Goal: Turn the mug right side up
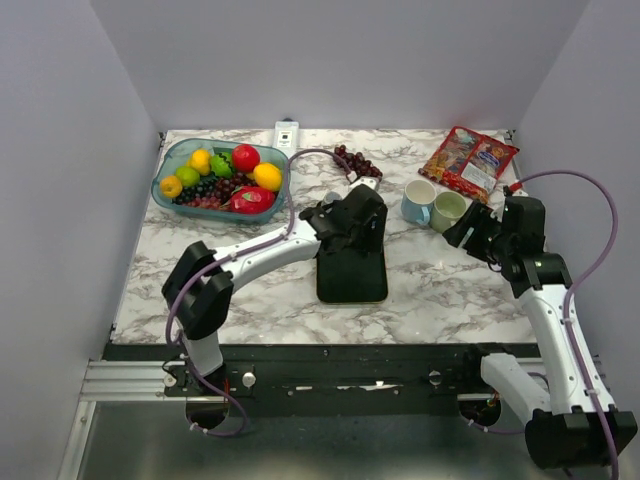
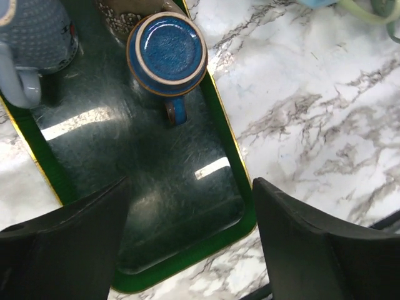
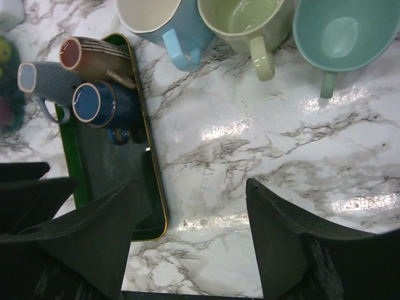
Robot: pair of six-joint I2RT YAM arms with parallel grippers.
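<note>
The task's thing, a dark blue mug (image 2: 167, 55), sits bottom-up at the far end of the green tray (image 2: 156, 206). Its glazed base faces the left wrist cam and its handle (image 2: 177, 111) points back toward the left gripper (image 2: 190, 200). That gripper hangs above the tray w/ its fingers (image 2: 69, 244) spread wide, nothing between them. It is prob. high & open so it can drop around the mug body, which needs a broad span. A grey-blue mug (image 2: 31, 37) stands just beside the target on the tray and a brown mug (image 3: 94, 56) crowds it from behind, so approach room looks tight. Can't tell for sure which way up those 2 are. The right gripper (image 3: 192, 187) is also wide & empty, hovering over bare desk (image 3: 250, 144) near 3 upright mugs lined up off the tray: a light blue mug (image 3: 162, 22), a pale green mug (image 3: 250, 25) & a teal mug (image 3: 340, 34), apparently where righted ones go. Judgement: flip not yet begun. Next comes a descent & side grip on the blue mug, clear of the handle, w/o knocking its neighbours.
</note>
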